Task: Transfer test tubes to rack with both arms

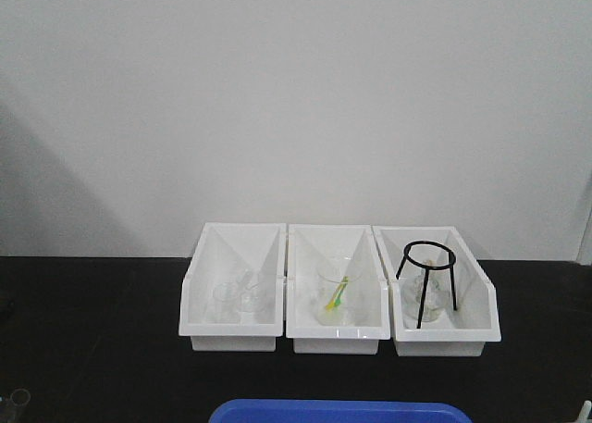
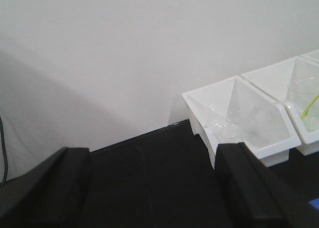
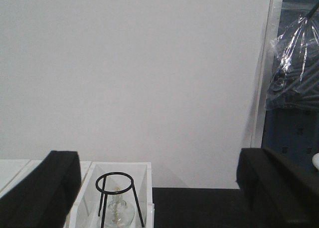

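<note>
No test tubes can be told apart in these views, and the rack is out of view. My left gripper (image 2: 154,188) is open above the black tabletop. Its two black fingers (image 2: 50,188) stand wide apart with nothing between them, to the left of the left white bin (image 2: 276,150). My right gripper (image 3: 157,188) is also open and empty, hovering to the right of the right white bin (image 3: 147,188). Neither gripper shows in the front view. Small clear glassware (image 1: 236,300) lies in the left bin (image 1: 231,335).
Three white bins stand side by side against the white wall. The middle bin (image 1: 338,335) holds a beaker with yellow-green sticks (image 1: 336,293). A black tripod ring (image 1: 428,279) stands over a flask (image 3: 118,210). A blue tray (image 1: 338,412) lies at the front edge. A clear glass rim (image 1: 17,400) shows at the bottom left.
</note>
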Available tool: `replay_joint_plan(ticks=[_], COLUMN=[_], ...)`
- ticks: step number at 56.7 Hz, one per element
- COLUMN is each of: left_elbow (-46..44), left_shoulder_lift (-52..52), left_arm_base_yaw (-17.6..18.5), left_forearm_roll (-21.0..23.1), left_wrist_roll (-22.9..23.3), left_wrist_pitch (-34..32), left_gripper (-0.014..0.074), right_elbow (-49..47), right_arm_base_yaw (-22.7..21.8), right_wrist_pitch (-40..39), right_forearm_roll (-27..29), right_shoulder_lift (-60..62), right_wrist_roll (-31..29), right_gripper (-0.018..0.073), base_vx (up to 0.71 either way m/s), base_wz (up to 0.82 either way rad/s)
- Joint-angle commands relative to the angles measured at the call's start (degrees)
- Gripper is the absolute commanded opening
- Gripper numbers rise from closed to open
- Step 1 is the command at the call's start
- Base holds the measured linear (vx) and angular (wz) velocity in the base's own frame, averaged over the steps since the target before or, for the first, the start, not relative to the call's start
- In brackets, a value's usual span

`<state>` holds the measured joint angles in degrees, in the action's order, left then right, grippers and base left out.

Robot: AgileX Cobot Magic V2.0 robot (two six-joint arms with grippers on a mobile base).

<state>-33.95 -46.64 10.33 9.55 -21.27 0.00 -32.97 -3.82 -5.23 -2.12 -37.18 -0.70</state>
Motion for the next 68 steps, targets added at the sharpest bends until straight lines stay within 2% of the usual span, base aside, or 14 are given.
replay_joint_plan(ticks=[1, 6, 15, 20, 24, 30, 40, 46, 52, 68], left_elbow=[-1.23, 1.96, 10.42, 16.26, 20.03, 23.43, 22.98, 21.77, 19.29, 12.72], left_shoulder_lift=[0.19, 0.34, 0.35, 0.22, 0.22, 0.16, -2.72, -6.51, -11.20, -22.22], left_arm_base_yaw=[0.07, 0.07, 0.07, 0.07, -0.13, -1.14, -3.33, -3.79, -3.79, -3.79], left_forearm_roll=[-1.80, -5.60, -9.95, -12.26, -13.19, -12.72, -9.55, -9.55, -9.55, -0.65], left_wrist_roll=[-2.84, -7.59, -11.66, -12.39, -13.14, -13.00, -13.14, -13.26, -15.51, -23.74], left_wrist_pitch=[-1.45, 1.23, 0.00, -4.27, -10.68, -18.82, -22.80, -25.89, -26.32, -28.61], left_gripper=[0.0590, 0.0586, 0.0586, 0.0586, 0.0586, 0.0586, 0.0586, 0.0586, 0.0586, 0.0586], right_elbow=[-2.14, -2.14, -2.14, -2.14, -2.14, -2.14, -2.14, -2.14, -2.14, -2.14], right_arm_base_yaw=[-0.36, -0.36, -0.36, -0.36, -0.36, -0.36, -0.36, -0.36, -0.36, -0.36], right_wrist_pitch=[-4.24, -3.19, -2.23, -1.99, -1.68, -1.28, -1.28, -1.28, -1.28, 0.31], right_forearm_roll=[-0.31, -0.31, -0.31, -0.31, -0.31, -0.36, -0.36, -0.36, -0.36, -0.52], right_shoulder_lift=[0.01, 0.01, -0.13, -0.13, -0.13, -0.13, -0.13, -0.13, -0.13, -0.13], right_wrist_roll=[-0.04, -0.04, -0.04, -0.04, -0.04, -0.04, -0.04, -0.04, -0.23, -0.21], right_gripper=[0.0696, 0.0668, 0.0593, 0.0550, 0.0518, 0.0480, 0.0452, 0.0452, 0.0452, 0.0452], base_vx=[0.00, 0.00, 0.00, 0.00, 0.00, 0.00, 0.00, 0.00, 0.00, 0.00], base_wz=[0.00, 0.00, 0.00, 0.00, 0.00, 0.00, 0.00, 0.00, 0.00, 0.00])
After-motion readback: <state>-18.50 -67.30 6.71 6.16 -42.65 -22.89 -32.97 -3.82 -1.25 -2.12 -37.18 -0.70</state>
